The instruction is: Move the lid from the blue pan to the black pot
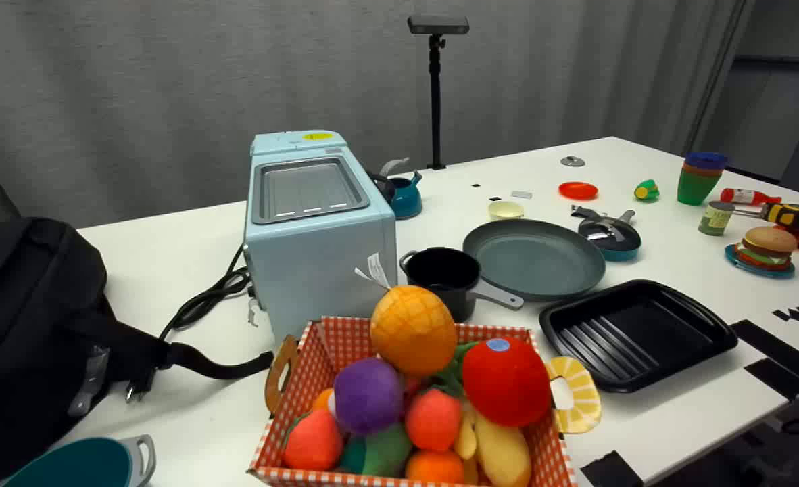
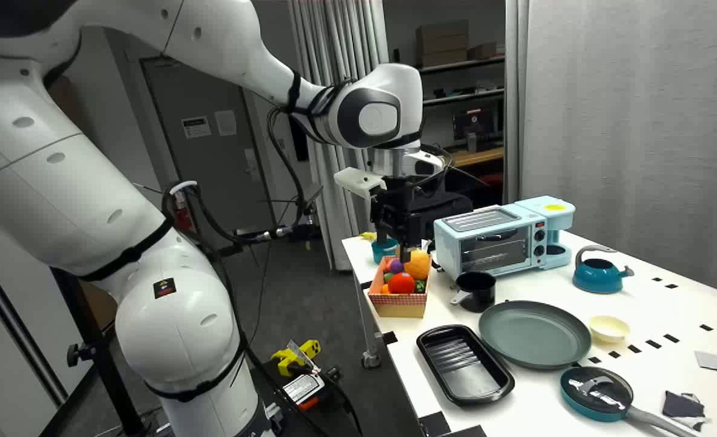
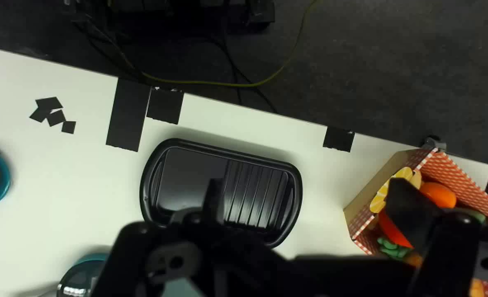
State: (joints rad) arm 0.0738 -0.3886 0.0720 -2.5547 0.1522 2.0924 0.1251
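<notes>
Grey curtains [image 1: 170, 101] hang behind a white counter [image 1: 163, 250]. On it are one black pot [image 1: 443, 267], one blue pan [image 1: 621, 255], one wide grey frying pan [image 1: 535, 260], one ridged black tray [image 1: 663, 331] and one checked basket [image 2: 395, 308] of toy fruit [image 1: 433, 419]. One lid [image 2: 598, 391] lies on the blue pan, well apart from the black pot, with the frying pan between; both exterior views show this. Both also show one toaster oven [image 1: 318, 270], one kettle [image 2: 598, 276] and one cream bowl [image 2: 608, 329]. Only in an exterior view are one stack of cups [image 1: 699, 182] and one can [image 1: 716, 219]. One toy burger [image 1: 769, 245] appears in an exterior view and at the wrist view's left edge. One robot arm [image 2: 170, 328] reaches across an exterior view, its claw [image 2: 393, 243] up in the air. The wrist view shows the claw's two fingers [image 3: 214, 202] set wide apart, gripping nothing, and one yellow cable [image 3: 211, 83] against the dark floor [image 3: 392, 74].
</notes>
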